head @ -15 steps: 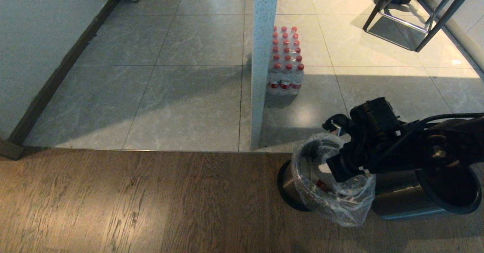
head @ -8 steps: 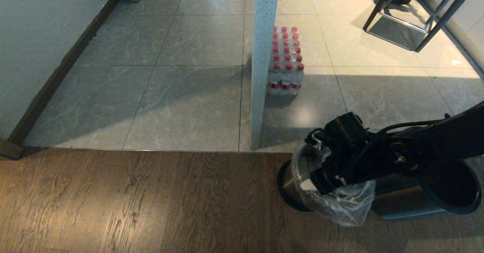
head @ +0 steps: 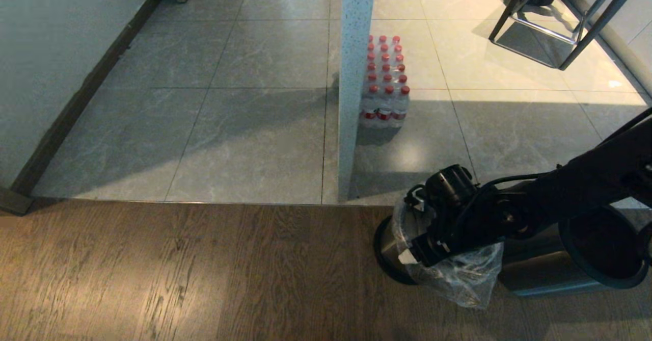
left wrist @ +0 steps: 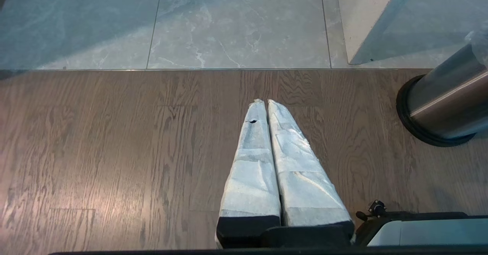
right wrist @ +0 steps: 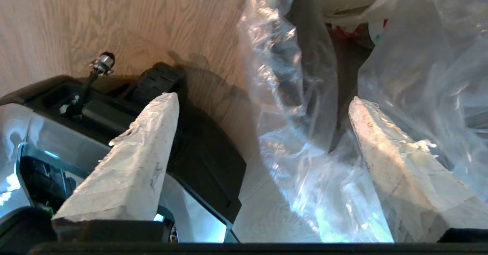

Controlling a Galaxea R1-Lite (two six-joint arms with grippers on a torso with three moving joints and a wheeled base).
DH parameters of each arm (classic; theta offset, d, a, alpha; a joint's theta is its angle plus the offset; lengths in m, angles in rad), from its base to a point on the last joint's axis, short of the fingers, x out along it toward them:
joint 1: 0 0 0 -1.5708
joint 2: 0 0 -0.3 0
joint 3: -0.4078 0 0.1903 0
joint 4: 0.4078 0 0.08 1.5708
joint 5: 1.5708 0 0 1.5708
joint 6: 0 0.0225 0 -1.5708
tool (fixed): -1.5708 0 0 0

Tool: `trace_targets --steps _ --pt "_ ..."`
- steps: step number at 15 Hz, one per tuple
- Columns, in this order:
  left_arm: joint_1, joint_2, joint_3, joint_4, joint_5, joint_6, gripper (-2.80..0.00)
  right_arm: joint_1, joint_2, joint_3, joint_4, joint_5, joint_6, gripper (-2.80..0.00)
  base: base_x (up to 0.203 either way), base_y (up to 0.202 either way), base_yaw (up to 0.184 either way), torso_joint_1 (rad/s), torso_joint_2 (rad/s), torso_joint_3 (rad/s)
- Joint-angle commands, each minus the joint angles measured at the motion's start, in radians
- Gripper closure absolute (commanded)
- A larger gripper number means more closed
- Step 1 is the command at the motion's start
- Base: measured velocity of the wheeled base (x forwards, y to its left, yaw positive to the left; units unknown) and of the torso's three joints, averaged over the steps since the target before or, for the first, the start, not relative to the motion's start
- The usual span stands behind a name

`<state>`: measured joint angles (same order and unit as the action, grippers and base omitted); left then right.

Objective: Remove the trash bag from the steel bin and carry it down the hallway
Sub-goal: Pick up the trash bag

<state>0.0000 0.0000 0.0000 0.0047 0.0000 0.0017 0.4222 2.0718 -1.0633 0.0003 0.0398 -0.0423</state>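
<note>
- Head view, steel bin [head: 389,244]: small brushed cylinder with a black base, standing on the wood-plank floor [head: 178,274] just short of the seam where the grey tiles begin, near the floor's right-hand edge of view.
- Trash bag [head: 466,280]: clear crinkled plastic lining the bin, its collar folded over the rim and sagging down the near side. Pale scraps and something red show through it in the right wrist view [right wrist: 343,30].
- Right gripper [head: 415,252]: reaching down at the bin's mouth, jaws spread wide. One finger [right wrist: 133,159] sits outside the bag film, the other [right wrist: 396,159] against or within the plastic; a loose fold of bag lies between them, not pinched.
- Left gripper [left wrist: 267,106]: fingers pressed together on nothing, parked over the planks, well apart from the bin [left wrist: 446,102].
- Second dark-rimmed bin [head: 601,249]: just beside the steel one, under the right arm.
- Pack of red-capped bottles [head: 384,81]: on the tiles beside a white speckled post [head: 354,76]; not part of the job.
- Handling, judged: film is thin, soft and slippery, load looks light; a single layer could tear or slide free.
- Grasp point, judged: the bunched collar at the rim, several folds gathered together, then lifted straight up so the bin stays put.
</note>
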Motion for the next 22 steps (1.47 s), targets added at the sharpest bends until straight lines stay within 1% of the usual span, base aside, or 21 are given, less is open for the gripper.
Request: trace_targets --steps 1,6,7,18,22 --pt "0.000 0.000 0.000 0.000 0.000 0.000 0.00 -0.013 0.028 -0.010 -0.008 0.000 0.001 -2.80 0.000 0.000 0.000 0.000 0.00 0.000" --pt "0.000 0.000 0.000 0.000 0.000 0.000 0.00 -0.019 0.047 -0.020 -0.009 0.000 0.005 -2.80 0.000 0.000 0.000 0.000 0.00 0.000" --pt "0.000 0.000 0.000 0.000 0.000 0.000 0.00 -0.020 0.048 -0.023 -0.009 0.002 0.006 0.00 0.000 0.000 0.000 0.000 0.00 0.000" --pt "0.000 0.000 0.000 0.000 0.000 0.000 0.00 -0.022 0.062 -0.043 0.001 -0.008 0.005 0.00 0.000 0.000 0.000 0.000 0.00 0.000" --pt "0.000 0.000 0.000 0.000 0.000 0.000 0.00 -0.047 0.020 -0.045 0.001 -0.007 0.005 0.00 0.000 0.000 0.000 0.000 0.00 0.000"
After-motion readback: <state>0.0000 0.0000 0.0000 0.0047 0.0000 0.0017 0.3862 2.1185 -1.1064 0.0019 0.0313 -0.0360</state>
